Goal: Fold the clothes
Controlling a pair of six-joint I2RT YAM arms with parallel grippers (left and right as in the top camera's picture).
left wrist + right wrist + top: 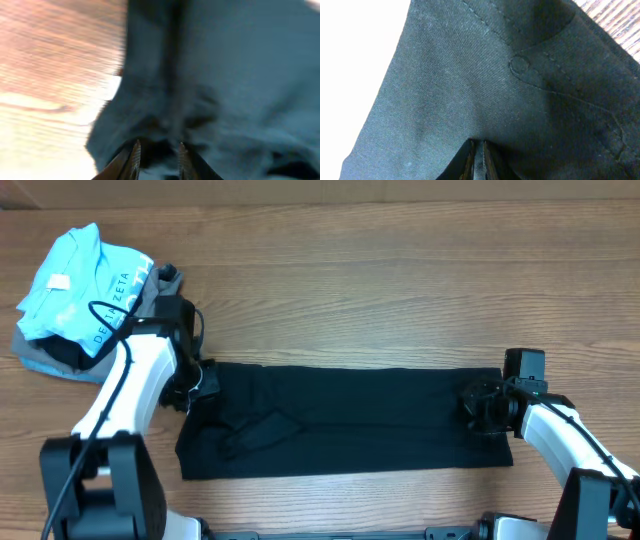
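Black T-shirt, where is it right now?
In the overhead view the black T-shirt lies as a long strip across the near middle of the table, the left hand at its left end, the right hand at its right.

Black T-shirt (350, 420), flat lengthwise-folded strip

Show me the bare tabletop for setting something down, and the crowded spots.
Free: the broad strip of table beyond the black T-shirt, from the blue-and-grey clothes pile to the right edge; also a narrow strip in front of it. Crowded: both shirt ends, where the left tool and right tool sit.
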